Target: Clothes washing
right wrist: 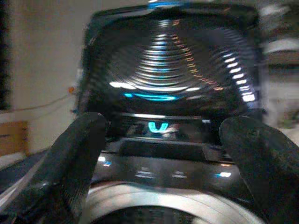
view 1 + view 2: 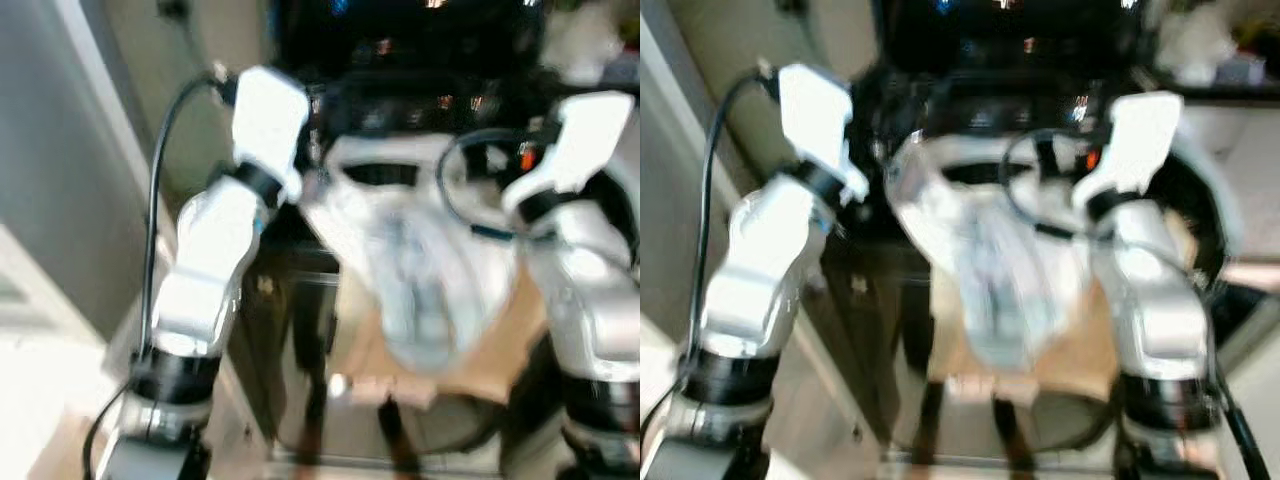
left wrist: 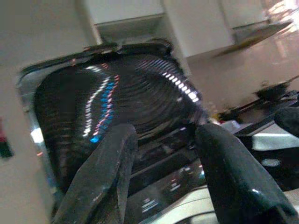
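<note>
A dark top-loading washing machine stands in front of me with its ribbed lid [image 1: 173, 56] raised. Its lit control panel [image 1: 161, 151] and the pale rim of the drum [image 1: 163, 203] lie just beyond my right gripper [image 1: 163, 126], which is open and holds nothing. My left gripper [image 3: 166, 135] is also open and empty, pointing at the lid [image 3: 117, 93]. In the blurred eye views a white garment [image 2: 410, 260] hangs between my two raised arms, in front of the machine. What it hangs from is too blurred to tell.
A grey wall or door panel [image 2: 50, 150] runs along my left. Something flat and brown [image 2: 500, 365] lies low behind the garment. A black cable [image 2: 158, 190] loops along my left arm. Pale objects [image 2: 590, 40] sit on a surface at the far right.
</note>
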Tool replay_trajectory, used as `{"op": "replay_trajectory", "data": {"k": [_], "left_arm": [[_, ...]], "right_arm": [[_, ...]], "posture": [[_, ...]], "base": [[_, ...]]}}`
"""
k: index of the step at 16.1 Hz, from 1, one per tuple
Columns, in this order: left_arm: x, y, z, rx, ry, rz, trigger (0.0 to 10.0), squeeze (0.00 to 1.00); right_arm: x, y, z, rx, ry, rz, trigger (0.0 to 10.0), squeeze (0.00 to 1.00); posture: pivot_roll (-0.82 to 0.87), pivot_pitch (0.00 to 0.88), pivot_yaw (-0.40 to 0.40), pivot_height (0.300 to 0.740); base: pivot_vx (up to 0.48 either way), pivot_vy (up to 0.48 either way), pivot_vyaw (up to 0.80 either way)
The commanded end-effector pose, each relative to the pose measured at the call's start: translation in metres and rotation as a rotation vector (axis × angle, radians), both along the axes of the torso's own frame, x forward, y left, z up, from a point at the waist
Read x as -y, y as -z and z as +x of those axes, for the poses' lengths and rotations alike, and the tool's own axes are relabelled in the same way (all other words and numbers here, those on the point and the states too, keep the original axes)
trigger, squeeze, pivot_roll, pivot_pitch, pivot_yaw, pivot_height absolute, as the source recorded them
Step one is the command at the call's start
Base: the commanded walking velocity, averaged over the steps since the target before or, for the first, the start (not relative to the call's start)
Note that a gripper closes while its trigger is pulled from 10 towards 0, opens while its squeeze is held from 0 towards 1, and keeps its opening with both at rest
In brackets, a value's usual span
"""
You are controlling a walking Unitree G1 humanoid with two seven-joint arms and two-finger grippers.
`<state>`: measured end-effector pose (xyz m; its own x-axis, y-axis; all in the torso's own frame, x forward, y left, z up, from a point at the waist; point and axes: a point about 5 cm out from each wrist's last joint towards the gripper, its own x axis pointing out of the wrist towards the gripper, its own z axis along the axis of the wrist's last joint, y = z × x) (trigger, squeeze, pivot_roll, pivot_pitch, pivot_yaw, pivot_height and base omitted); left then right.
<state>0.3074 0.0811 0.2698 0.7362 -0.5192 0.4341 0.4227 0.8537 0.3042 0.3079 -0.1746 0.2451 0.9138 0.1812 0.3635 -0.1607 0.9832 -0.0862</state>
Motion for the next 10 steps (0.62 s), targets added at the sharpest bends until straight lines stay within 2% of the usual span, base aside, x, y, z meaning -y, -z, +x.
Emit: {"op": "replay_trajectory", "data": {"k": [1,3,6,7,8,10], "left_arm": [[-0.008,0.018,0.008,-0.075,-0.065,0.018,10.0,0.00],[-0.013,0.031,0.008,-0.112,-0.097,0.029,10.0,0.00],[-0.030,0.071,-0.004,-0.242,-0.167,0.047,10.0,0.00],[-0.033,0.077,-0.007,-0.263,-0.172,0.047,10.0,0.00],[-0.035,0.085,-0.018,-0.279,-0.175,0.047,10.0,0.00],[-0.028,0.080,-0.027,-0.241,-0.160,0.050,10.0,0.00]], "right_arm": [[-0.015,0.014,0.005,-0.023,-0.013,-0.029,10.0,0.00],[-0.022,0.027,0.006,-0.036,0.000,-0.076,10.0,0.00],[-0.027,0.066,-0.005,-0.104,0.048,-0.127,10.0,0.00],[-0.027,0.070,-0.009,-0.105,0.047,-0.137,10.0,0.00],[-0.022,0.074,-0.018,-0.100,0.076,-0.116,10.0,0.00],[-0.014,0.066,-0.022,-0.042,0.139,-0.115,10.0,0.00]], "posture": [[-0.15,0.000,0.072,0.740],[-0.14,0.000,0.063,0.740],[-0.12,0.000,0.045,0.740],[-0.12,0.000,0.040,0.740],[-0.11,0.000,0.030,0.740],[-0.10,0.000,0.023,0.740]], "base": [[0.000,0.000,0.00],[0.000,0.000,0.00],[0.000,0.000,0.00],[0.000,0.000,0.00],[0.000,0.000,0.00],[0.000,0.000,0.00]]}}
